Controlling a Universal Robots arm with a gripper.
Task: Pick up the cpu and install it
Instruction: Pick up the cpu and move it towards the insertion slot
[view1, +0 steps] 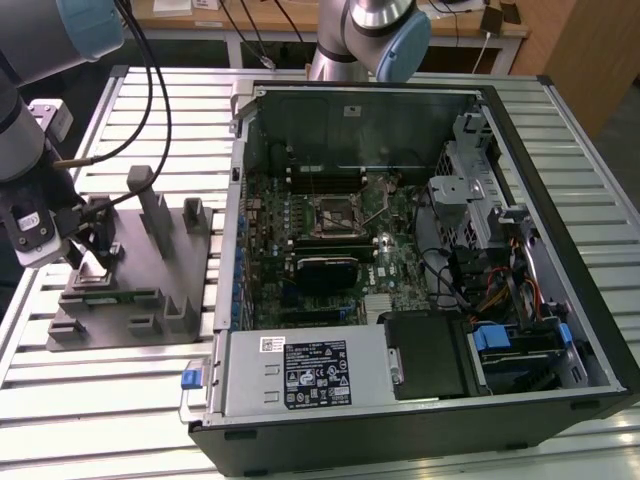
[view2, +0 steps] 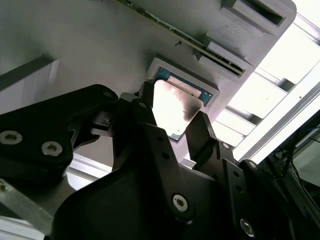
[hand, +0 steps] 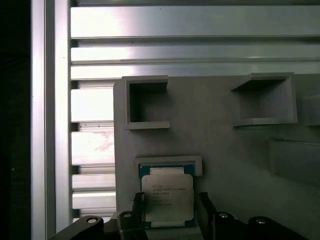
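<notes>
We find the cpu (hand: 167, 187) lying flat in its pocket of the grey fixture (hand: 225, 150), between the parted, unclamped fingers of the claw (hand: 170, 197), and judge it light, rigid, slick-topped and fragile, best held by opposite edges.

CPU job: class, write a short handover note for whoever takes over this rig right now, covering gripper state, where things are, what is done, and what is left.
The gripper is down over the cpu at the grey fixture, on the exterior view's left. Whether it grips cannot be told.
The cpu lies flat in its fixture pocket in both wrist views.
The case stands open on the exterior view's right, with the socket on its board.
Done: the gripper is at the cpu.
Left: the cpu is not lifted and not installed.
</notes>
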